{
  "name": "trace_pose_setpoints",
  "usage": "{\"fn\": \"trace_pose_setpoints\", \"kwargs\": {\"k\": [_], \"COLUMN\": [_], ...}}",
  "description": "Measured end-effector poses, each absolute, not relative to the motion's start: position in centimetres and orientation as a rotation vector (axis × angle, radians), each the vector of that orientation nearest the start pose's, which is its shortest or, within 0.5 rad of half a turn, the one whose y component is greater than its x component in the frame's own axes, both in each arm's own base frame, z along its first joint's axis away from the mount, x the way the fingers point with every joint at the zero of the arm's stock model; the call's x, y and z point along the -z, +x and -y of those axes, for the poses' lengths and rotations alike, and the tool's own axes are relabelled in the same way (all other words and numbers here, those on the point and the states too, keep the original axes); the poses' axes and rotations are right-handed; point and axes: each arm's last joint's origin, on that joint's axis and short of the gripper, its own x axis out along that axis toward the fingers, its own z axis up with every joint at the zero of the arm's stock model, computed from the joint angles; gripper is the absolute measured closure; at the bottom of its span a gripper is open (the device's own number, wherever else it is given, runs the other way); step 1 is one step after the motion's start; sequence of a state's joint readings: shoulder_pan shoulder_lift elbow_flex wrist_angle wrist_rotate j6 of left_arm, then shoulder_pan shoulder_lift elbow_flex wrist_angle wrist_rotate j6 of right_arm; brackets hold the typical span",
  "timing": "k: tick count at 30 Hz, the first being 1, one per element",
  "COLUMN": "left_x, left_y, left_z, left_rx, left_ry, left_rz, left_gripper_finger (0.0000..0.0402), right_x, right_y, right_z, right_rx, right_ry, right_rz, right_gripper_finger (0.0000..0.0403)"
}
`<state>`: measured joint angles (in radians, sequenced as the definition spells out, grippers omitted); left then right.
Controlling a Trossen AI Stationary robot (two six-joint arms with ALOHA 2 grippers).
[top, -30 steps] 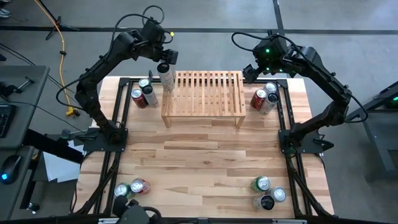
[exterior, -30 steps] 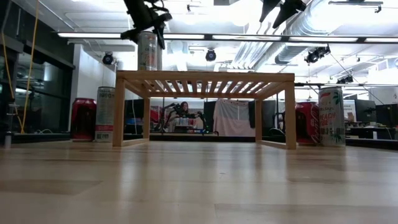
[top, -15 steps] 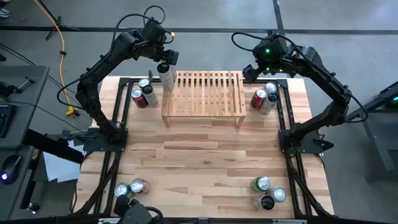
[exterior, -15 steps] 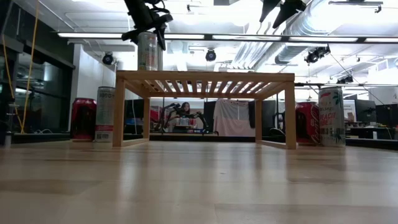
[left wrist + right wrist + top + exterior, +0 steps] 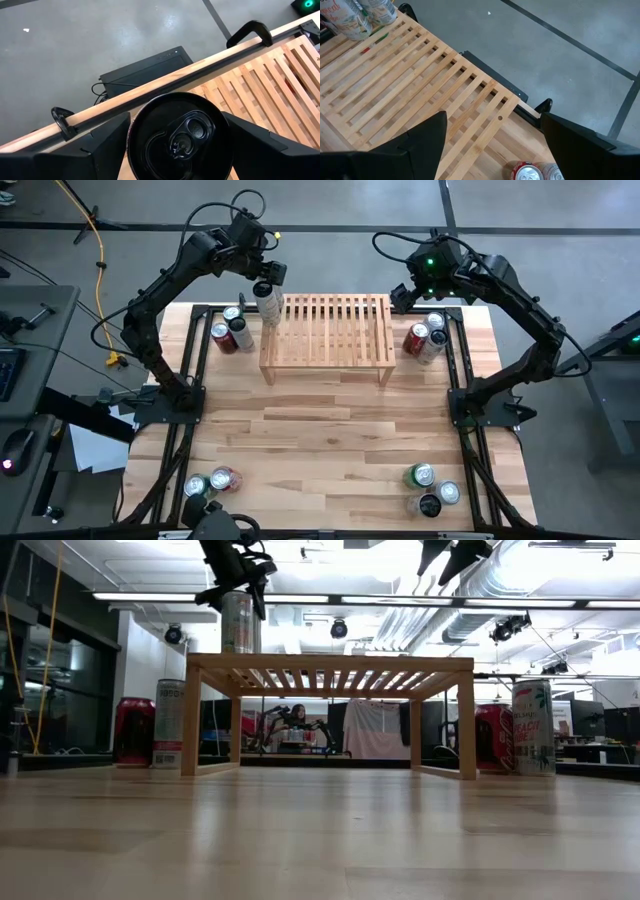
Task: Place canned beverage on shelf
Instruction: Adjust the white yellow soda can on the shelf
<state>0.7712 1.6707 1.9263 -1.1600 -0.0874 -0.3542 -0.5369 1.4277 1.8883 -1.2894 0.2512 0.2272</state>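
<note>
A: Left jaws status?

B: My left gripper (image 5: 266, 283) is over the back left corner of the shelf (image 5: 330, 330), straddling the top of a tall white can (image 5: 268, 304). In the wrist view my two fingers (image 5: 95, 150) flank the can's black lid (image 5: 180, 134), one on each side. Contact or a gap at the pads: can't tell.

A: Is the can down?

B: It stands upright on the slatted top at the left end, per the low view (image 5: 240, 622).

A: Right side?

B: My right gripper (image 5: 410, 292) hangs above the back right corner of the shelf, jaws wide, holding nothing. The wrist view shows bare slats between the fingers (image 5: 420, 145).

A: Other cans?

B: On the table (image 5: 330, 440), a red one (image 5: 221, 336) and two more sit just left of the shelf, and a red one (image 5: 416, 338) plus others sit just right of it. Two more groups stand at the near corners, one of them a green can (image 5: 420, 475).
</note>
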Motion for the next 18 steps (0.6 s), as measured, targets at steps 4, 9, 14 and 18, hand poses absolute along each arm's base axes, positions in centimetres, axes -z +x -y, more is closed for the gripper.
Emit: {"fn": "trace_pose_setpoints", "kwargs": {"k": [4,9,14,18], "left_x": [-41.03,-41.06,-41.09,-41.09], "left_y": [23.34,23.33,23.32,23.32], "left_z": [-23.02,-23.01,-23.0,-23.0], "left_rx": [-0.953,-0.953,-0.966,-0.975], "left_ry": [-0.623,-0.623,-0.65,-0.668], "left_rz": [-0.732,-0.731,-0.715,-0.706], "left_gripper_finger": [0.0113,0.0113,0.0113,0.0112], "right_x": [-45.68,-45.68,-45.68,-45.68], "right_y": [20.24,20.24,20.24,20.25], "right_z": [12.89,12.89,12.89,12.89], "right_rx": [0.836,0.836,0.836,0.836], "right_ry": [0.324,0.324,0.324,0.324], "right_rz": [-0.755,-0.755,-0.755,-0.755], "right_gripper_finger": [0.0093,0.0093,0.0093,0.0093]}}
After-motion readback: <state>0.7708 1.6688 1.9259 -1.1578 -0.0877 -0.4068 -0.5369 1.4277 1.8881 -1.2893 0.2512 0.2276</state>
